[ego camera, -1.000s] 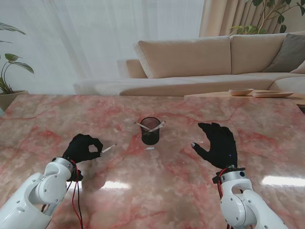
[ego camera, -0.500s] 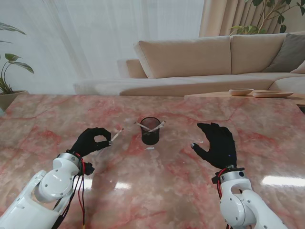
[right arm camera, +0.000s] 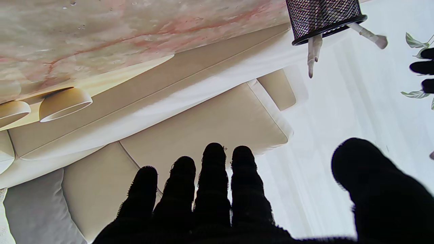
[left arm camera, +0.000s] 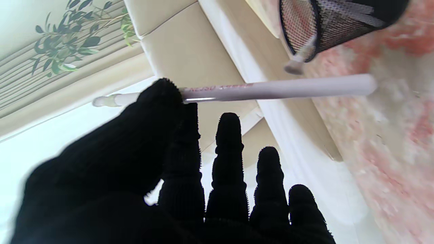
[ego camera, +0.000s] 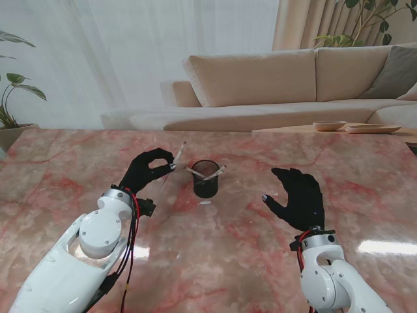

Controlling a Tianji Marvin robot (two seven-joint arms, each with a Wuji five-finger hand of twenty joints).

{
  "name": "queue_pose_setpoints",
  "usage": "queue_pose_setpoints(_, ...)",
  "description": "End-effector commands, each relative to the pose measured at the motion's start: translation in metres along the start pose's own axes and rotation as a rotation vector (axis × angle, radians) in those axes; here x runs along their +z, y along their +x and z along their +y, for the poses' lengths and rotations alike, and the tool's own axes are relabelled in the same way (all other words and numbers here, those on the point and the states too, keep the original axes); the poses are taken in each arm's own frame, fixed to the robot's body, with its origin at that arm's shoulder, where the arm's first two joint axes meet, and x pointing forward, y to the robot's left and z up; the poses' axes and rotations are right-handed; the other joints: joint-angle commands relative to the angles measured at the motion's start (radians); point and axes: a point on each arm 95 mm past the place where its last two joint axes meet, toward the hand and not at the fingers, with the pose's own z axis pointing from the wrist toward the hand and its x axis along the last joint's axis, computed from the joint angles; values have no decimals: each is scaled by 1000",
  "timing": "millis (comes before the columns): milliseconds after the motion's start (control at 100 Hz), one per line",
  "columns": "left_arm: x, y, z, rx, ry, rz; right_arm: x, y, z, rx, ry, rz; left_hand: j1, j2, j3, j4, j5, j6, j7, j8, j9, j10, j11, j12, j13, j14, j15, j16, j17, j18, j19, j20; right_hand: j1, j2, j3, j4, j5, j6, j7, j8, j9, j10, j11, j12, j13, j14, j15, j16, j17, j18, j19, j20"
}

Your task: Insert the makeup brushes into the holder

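- Black wire mesh forms the holder [ego camera: 206,178], a small cup standing upright on a pink-veined marble table [ego camera: 215,261], about midway between the two arms.
- Three pale brushes [ego camera: 214,173] already lean inside it, crossed, their ends poking over the rim.
- The left hand [ego camera: 147,171], in a black glove, pinches a white makeup brush [left arm camera: 271,90] between thumb and forefinger. It is raised off the table, just to the left of the holder and well above its rim.
- The right hand [ego camera: 298,195] hovers to the right of the holder, well apart from it, fingers spread and carrying nothing.
- Risk: the held brush lies slanted rather than pointing down, so its end could strike the rim or the crossed brushes and tip the light cup.
- Risk: the pinch sits toward one end of the handle, so the brush may swivel or slip in the fingers.
- Writing: faint pink lettering runs along the handle [left arm camera: 217,87] in the left wrist view, too blurred to read. No other labels show.
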Motion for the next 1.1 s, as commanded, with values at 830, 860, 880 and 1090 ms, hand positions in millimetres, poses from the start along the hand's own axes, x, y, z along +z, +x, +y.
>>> queue_pose_setpoints(830, 86, 18, 51, -303, -44, 9, -14, -18, -10, 32, 41, -82, 85, 136, -9, 33, 57, -215, 46, 113, -350, -56, -86, -324, -170, -89, -163, -106, 27, -59, -116, -259, 5, -7, 15, -34, 10, -6, 8, 14, 9, -3, -3, 17, -1, 1, 4, 28, -18, -8, 8, 31)
queue_pose_setpoints(860, 88, 17, 53, -315, -43, 5, -14, -18, -11, 33, 43, -83, 88, 135, -6, 35, 60, -215, 47, 114, -350, -55, -84, -324, -170, -88, -164, -105, 27, -58, -115, -260, 5, -8, 15, -34, 10, -6, 8, 14, 8, -4, -3, 17, -1, 1, 4, 28, -18, -8, 8, 31)
queue_pose_setpoints(880, 89, 16, 54, -323, -44, 2, -14, -18, -11, 33, 45, -84, 88, 138, -5, 35, 59, -213, 46, 115, -354, -57, -85, -325, -174, -90, -166, -105, 27, -61, -116, -261, 5, -8, 15, -34, 10, -6, 8, 14, 9, -4, -3, 17, -1, 1, 4, 28, -18, -8, 8, 31)
queue_pose_setpoints(1090, 103, 5, 68, -365, -59, -31, -15, -21, -12, 32, 56, -95, 86, 148, -7, 37, 60, -226, 45, 129, -360, -62, -79, -325, -177, -89, -178, -98, 28, -59, -117, -269, 5, -8, 17, -34, 9, -7, 9, 15, 9, -3, -2, 17, 0, 1, 4, 29, -18, -7, 8, 32)
